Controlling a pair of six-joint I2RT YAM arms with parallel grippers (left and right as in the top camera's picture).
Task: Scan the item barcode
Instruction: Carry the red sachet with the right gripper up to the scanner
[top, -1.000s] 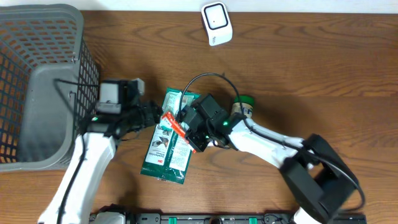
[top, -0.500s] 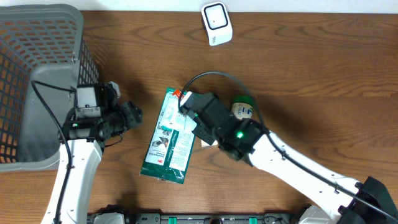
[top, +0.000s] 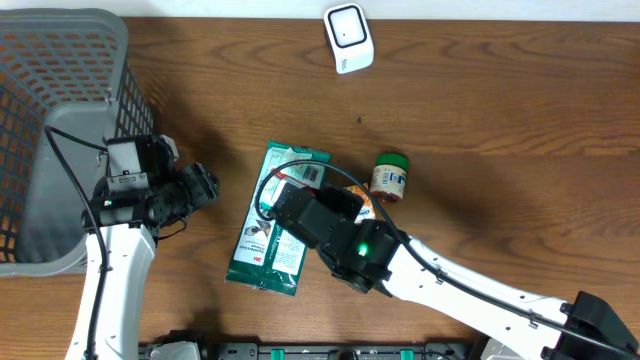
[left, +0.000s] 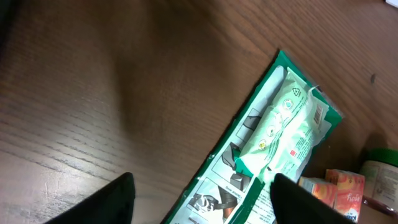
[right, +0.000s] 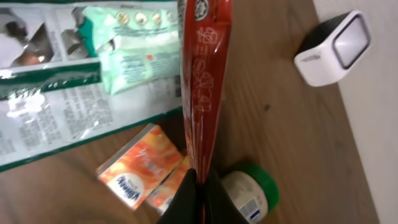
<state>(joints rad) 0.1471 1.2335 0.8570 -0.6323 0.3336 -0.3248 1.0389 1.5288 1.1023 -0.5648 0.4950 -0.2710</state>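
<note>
The red packet (right: 205, 93) hangs edge-on, clamped at its near end by the right arm's fingers (right: 181, 204). It is above the green wipes pack (right: 74, 74), an orange box (right: 140, 168) and a green-lidded jar (right: 249, 190) on the bench (top: 500, 130). The white scanner (top: 347, 36) sits well apart. The left arm's fingers (left: 118, 199) are spread and hold nothing, near the basket (top: 60, 60).

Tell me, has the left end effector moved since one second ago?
Yes. The left end effector has drawn back leftward, away from the green packet and nearer the basket.

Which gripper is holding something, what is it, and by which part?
The right gripper pinches a thin red packet by its near end. The left gripper is open and empty.
</note>
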